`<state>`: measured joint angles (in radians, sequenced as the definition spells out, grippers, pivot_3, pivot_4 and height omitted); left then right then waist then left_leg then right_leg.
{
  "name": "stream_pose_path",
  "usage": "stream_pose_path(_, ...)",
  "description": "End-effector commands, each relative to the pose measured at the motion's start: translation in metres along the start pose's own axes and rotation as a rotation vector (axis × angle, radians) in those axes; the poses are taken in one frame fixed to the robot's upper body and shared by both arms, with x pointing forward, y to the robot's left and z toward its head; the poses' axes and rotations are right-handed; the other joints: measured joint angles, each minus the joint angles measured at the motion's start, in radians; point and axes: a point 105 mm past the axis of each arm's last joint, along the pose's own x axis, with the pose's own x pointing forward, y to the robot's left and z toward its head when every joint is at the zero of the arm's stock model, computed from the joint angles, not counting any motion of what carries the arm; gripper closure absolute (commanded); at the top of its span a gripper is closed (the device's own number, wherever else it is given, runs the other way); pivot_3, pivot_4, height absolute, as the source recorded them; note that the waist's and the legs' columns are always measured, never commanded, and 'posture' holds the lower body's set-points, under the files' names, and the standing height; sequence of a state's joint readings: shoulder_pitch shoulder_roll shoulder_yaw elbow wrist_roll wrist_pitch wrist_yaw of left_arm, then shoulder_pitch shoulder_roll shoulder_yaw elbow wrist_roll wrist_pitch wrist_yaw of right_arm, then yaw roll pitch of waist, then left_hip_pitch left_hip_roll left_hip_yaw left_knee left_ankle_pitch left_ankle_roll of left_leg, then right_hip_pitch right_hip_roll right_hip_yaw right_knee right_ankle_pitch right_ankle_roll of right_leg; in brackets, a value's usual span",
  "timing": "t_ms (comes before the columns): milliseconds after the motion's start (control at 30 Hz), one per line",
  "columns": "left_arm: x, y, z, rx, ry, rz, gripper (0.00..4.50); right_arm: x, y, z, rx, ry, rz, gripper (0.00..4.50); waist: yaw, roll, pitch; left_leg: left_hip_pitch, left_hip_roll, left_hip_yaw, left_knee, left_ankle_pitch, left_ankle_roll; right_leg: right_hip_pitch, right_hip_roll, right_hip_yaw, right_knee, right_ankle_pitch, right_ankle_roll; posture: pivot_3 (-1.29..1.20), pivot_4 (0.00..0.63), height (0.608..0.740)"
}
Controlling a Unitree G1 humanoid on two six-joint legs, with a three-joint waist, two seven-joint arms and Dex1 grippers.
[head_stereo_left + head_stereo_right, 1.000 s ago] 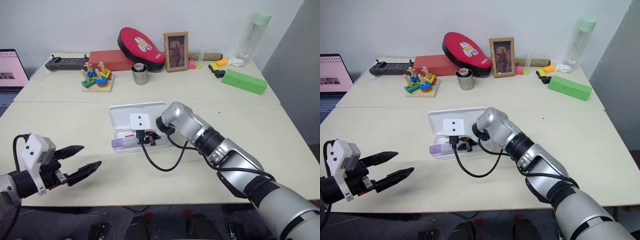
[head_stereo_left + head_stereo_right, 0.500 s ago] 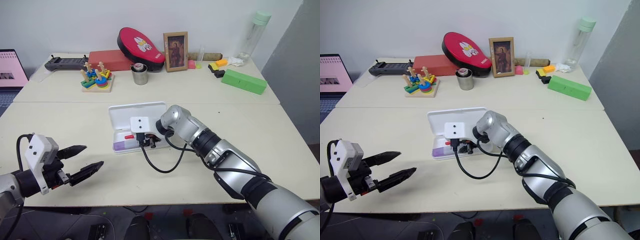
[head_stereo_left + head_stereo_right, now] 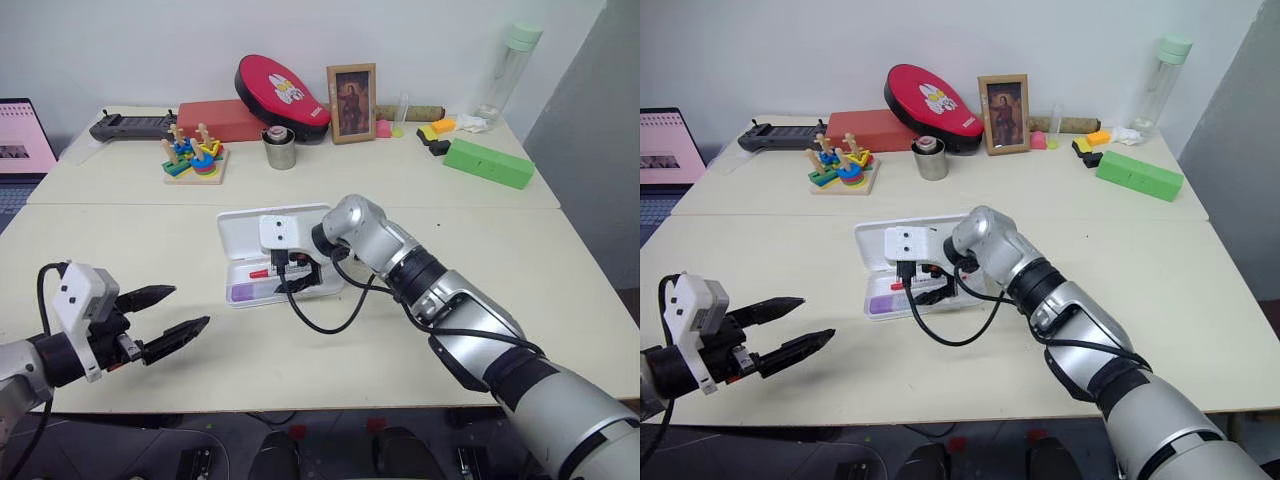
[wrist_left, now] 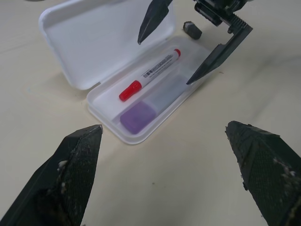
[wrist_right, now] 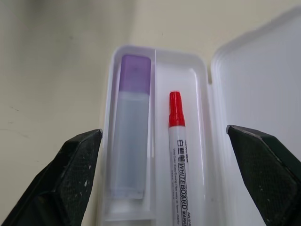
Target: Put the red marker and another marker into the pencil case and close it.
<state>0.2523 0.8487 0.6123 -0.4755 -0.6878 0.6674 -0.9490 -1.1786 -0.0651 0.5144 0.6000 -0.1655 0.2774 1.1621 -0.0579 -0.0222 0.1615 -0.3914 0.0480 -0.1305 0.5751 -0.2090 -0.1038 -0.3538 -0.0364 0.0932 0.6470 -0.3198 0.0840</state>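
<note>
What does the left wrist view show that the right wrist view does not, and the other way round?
The left wrist view alone shows the right gripper open above the pencil case, a small black shape just beyond the case, and most of the open lid. The right wrist view alone shows the word WHITEBOARD printed on the red marker. Both show the case open, with the red marker and the purple-capped marker lying side by side in its tray, neither held.

Soft, even light is falling from above me, throwing faint shadows. Near my right pincer [image 5: 162, 188], my own fingertips [image 5: 75, 174] are sharp.
</note>
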Motion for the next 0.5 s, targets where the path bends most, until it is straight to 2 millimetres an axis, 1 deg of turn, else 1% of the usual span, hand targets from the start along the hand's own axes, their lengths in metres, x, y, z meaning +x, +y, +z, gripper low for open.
stream_pose_path(33, 0.014, -0.01, 0.018, 0.059, -0.045, -0.071, 0.0, -0.04, 0.01, 0.023, 0.026, -0.157, -0.017, 0.01, 0.007, 0.0, 0.0, 0.0, 0.0, 0.0, 0.0, 0.0, 0.0, 0.0, 0.0, 0.0, 0.0, 0.0, 0.0, 0.0, 0.15, 0.74)
stream_pose_path(100, 0.021, -0.011, 0.023, 0.072, -0.062, -0.099, 0.0, -0.059, 0.011, 0.019, 0.117, -0.201, -0.094, 0.01, 0.01, -0.001, -0.001, 0.0, 0.0, -0.002, 0.0, 0.0, -0.001, 0.002, 0.0, -0.002, 0.0, 0.0, 0.0, 0.0, 0.15, 0.74)
stream_pose_path(133, 0.024, -0.012, 0.025, 0.078, -0.07, -0.111, 0.0, -0.066, 0.008, 0.013, 0.181, -0.202, -0.151, 0.01, 0.009, -0.001, -0.001, 0.0, 0.0, -0.002, 0.0, 0.0, -0.001, 0.002, 0.0, -0.002, 0.0, 0.0, 0.0, 0.0, 0.15, 0.74)
stream_pose_path(233, 0.031, -0.008, 0.034, 0.097, -0.101, -0.134, 0.0, -0.081, -0.009, -0.024, 0.42, -0.148, -0.395, 0.01, 0.006, -0.001, -0.001, 0.0, 0.0, -0.001, 0.0, 0.0, -0.001, 0.003, 0.0, -0.001, 0.002, 0.0, 0.0, 0.0, 0.15, 0.74)
stream_pose_path(267, 0.034, -0.007, 0.038, 0.101, -0.113, -0.145, 0.0, -0.085, -0.015, -0.041, 0.513, -0.109, -0.488, 0.01, 0.004, -0.001, -0.001, 0.0, 0.0, -0.001, 0.0, 0.001, -0.001, 0.002, 0.0, -0.001, 0.002, 0.0, 0.0, 0.0, 0.15, 0.74)
stream_pose_path(367, 0.04, -0.006, 0.042, 0.101, -0.123, -0.181, 0.0, -0.094, -0.024, -0.076, 0.688, -0.021, -0.686, 0.01, -0.001, -0.001, -0.001, 0.001, 0.0, -0.001, 0.0, 0.002, -0.002, 0.001, 0.0, -0.001, 0.002, 0.0, 0.0, 0.0, 0.15, 0.74)
stream_pose_path(433, 0.044, -0.004, 0.042, 0.106, -0.12, -0.194, 0.0, -0.097, -0.026, -0.09, 0.762, 0.021, -0.773, 0.01, -0.005, -0.002, -0.001, 0.0, 0.0, 0.001, 0.0, 0.002, -0.003, 0.002, 0.0, 0.002, 0.003, 0.0, 0.0, 0.0, 0.15, 0.74)
stream_pose_path(500, 0.049, -0.003, 0.045, 0.113, -0.127, -0.209, 0.0, -0.096, -0.023, -0.102, 0.843, 0.05, -0.833, 0.01, -0.006, -0.002, -0.001, 0.0, 0.0, 0.001, 0.0, 0.002, -0.002, 0.001, 0.0, 0.003, 0.003, 0.0, 0.0, 0.0, 0.15, 0.74)
